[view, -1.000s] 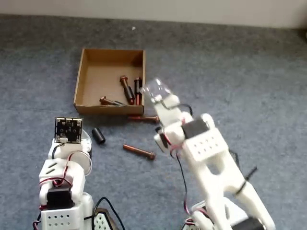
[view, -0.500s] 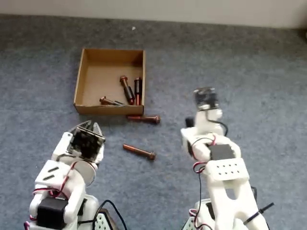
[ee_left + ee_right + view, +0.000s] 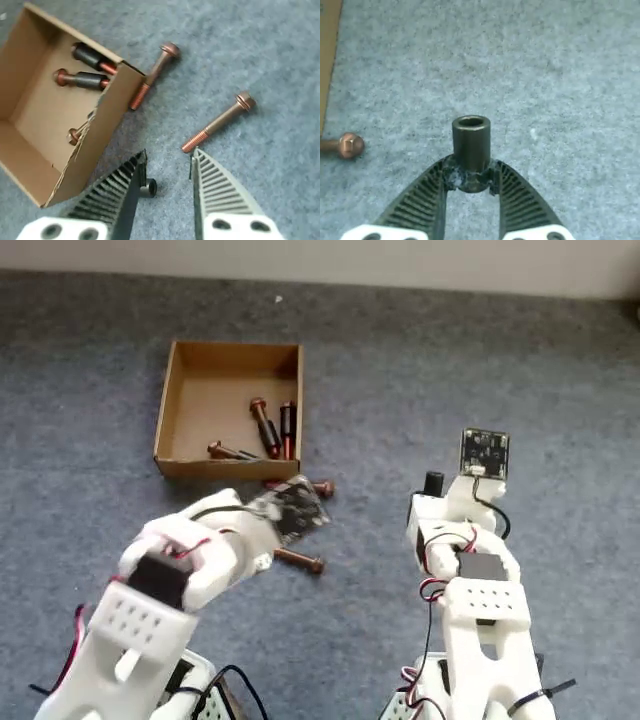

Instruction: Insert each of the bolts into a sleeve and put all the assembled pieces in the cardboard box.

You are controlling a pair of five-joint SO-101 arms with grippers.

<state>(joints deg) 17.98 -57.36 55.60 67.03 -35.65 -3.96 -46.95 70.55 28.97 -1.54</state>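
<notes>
Left gripper (image 3: 169, 154): spread at loose bolt (image 3: 220, 121) (5 o'clock of cardboard box (image 3: 220, 468), apart from it). It may pinch the threads and tilt the bolt. Right gripper (image 3: 471, 179): pinches sleeve (image 3: 471, 140).

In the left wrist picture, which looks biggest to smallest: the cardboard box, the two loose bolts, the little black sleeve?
1. cardboard box
2. bolt by the box and bolt on the carpet: they look alike, no ranking.
3. black sleeve, smallest, though partly hidden behind the left hand.
</notes>
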